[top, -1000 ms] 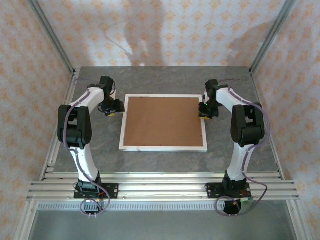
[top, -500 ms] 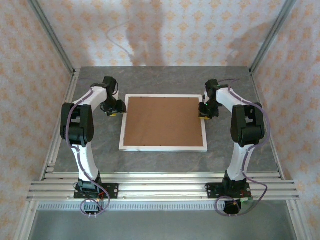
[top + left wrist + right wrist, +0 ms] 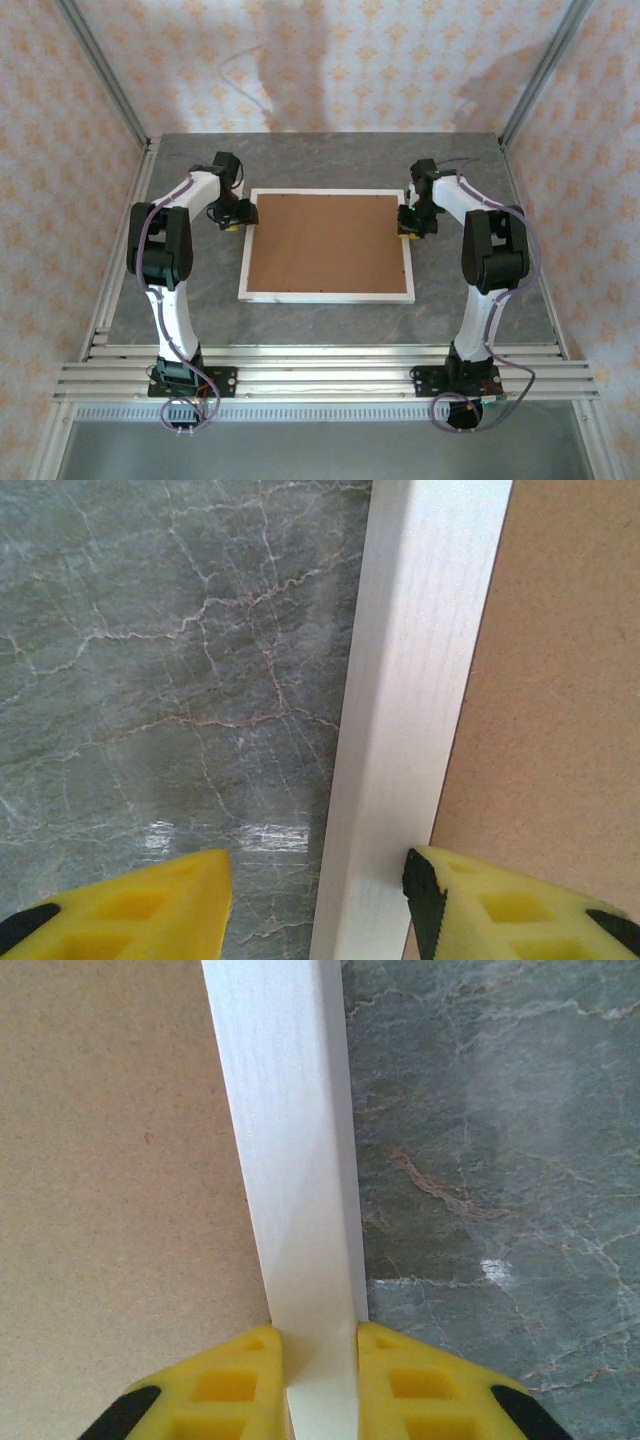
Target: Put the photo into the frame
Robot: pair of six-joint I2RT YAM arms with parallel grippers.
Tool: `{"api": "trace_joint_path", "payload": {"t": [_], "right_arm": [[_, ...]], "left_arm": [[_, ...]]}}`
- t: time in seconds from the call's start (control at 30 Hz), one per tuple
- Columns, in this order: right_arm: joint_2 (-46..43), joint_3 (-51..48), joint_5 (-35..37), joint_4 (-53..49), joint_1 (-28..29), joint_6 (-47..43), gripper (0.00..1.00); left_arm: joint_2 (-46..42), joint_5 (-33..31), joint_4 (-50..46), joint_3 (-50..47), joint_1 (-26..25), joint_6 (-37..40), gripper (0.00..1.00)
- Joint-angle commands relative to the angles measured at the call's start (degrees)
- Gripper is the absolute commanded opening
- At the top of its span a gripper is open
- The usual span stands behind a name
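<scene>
Lying flat mid-table (image 3: 330,160), the frame (image 3: 326,295), brown board (image 3: 325,242) inside; right gripper (image 3: 320,1348) clenched on its right border, far end; left gripper (image 3: 318,880) released, fingers astride the left border.

frame (image 3: 400,710): white-painted wood, faint grain showing through, satin-matt.
backing board (image 3: 560,680): brown fibreboard, finely speckled, dull and matt.
worktop (image 3: 150,680): grey-green stone-look surface with pale veins, smooth, glossy where light glints.
left end effector (image 3: 316,895): yellow moulded plastic fingers (image 3: 130,910), matt, with black trim.
right end effector (image 3: 320,1360): the same yellow plastic, black trim.
rails (image 3: 320,365): bare ribbed metal, silvery.
walls (image 3: 330,70): patterned, matt, paper-like.
</scene>
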Motion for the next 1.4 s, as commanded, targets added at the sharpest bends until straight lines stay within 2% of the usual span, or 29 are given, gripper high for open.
{"api": "trace_joint_path", "payload": {"t": [0.0,0.2,0.33,0.53,0.9,0.97,1.17,1.37], "right_arm": [[2.0,-2.3,1.0,0.2,-0.1,0.7,0.18],[2.1,-2.0,0.7,0.4,-0.1,0.9,0.18],[2.2,-1.1,0.6,0.1,0.0,0.9,0.18],[2.7,0.0,0.1,-0.1,-0.1,1.1,0.18],[2.7,0.2,-0.1,-0.2,0.0,1.4,0.18],[2.5,0.1,0.6,-0.2,0.0,1.4,0.18],[2.5,0.5,3.1,-1.3,-0.1,1.7,0.18],[1.8,0.5,4.5,-1.9,-0.3,1.9,0.18]], "left_arm": [[1.4,-2.3,-2.3,-0.9,-0.6,0.1,0.52],[2.3,-1.7,-1.7,-2.9,-1.9,-0.9,0.52],[2.5,2.9,1.7,-6.9,-2.3,-3.7,0.52],[2.8,4.0,4.6,-10.3,-4.9,-5.9,0.52],[4.5,4.1,3.2,-7.0,-7.0,-6.4,0.52],[3.3,2.4,0.6,-4.7,-7.0,-5.6,0.54],[-1.6,-2.4,-5.5,1.8,-6.5,-3.4,0.69],[-6.6,-3.5,-7.0,2.0,-4.8,-3.6,0.76]]}}
